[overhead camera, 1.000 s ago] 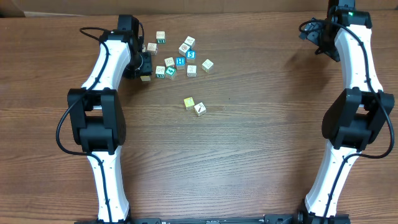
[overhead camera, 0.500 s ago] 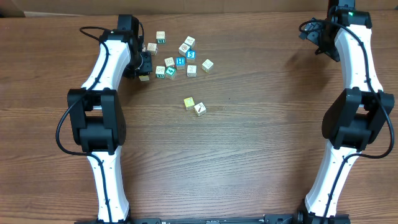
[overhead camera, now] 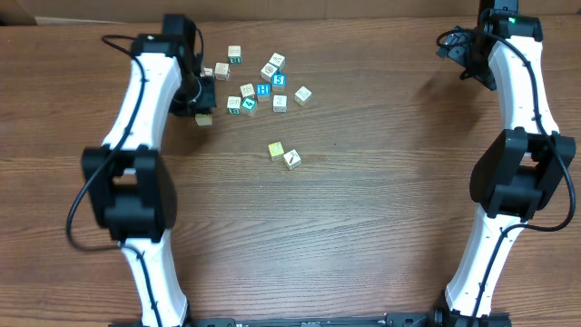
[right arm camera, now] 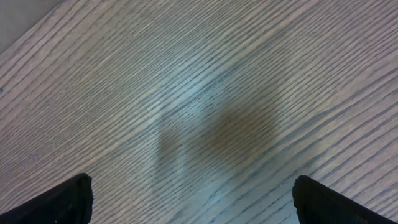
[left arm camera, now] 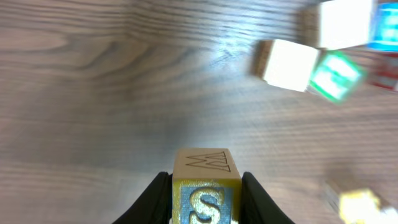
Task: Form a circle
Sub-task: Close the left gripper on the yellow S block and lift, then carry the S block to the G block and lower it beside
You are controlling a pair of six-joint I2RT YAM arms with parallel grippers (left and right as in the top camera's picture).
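Wood-grain table with soft sheen; matt pale-wood block; smooth black plastic fingers.

Table: brown wood with dark streaked grain. S cube: pale tan top carrying an outlined letter W; front face was a gold S on blue. Yellow cube: plain yellow. White cube: one dark mark. Loose cubes: cream, blue and teal-green faces. Left arm and right arm were white with black joints.
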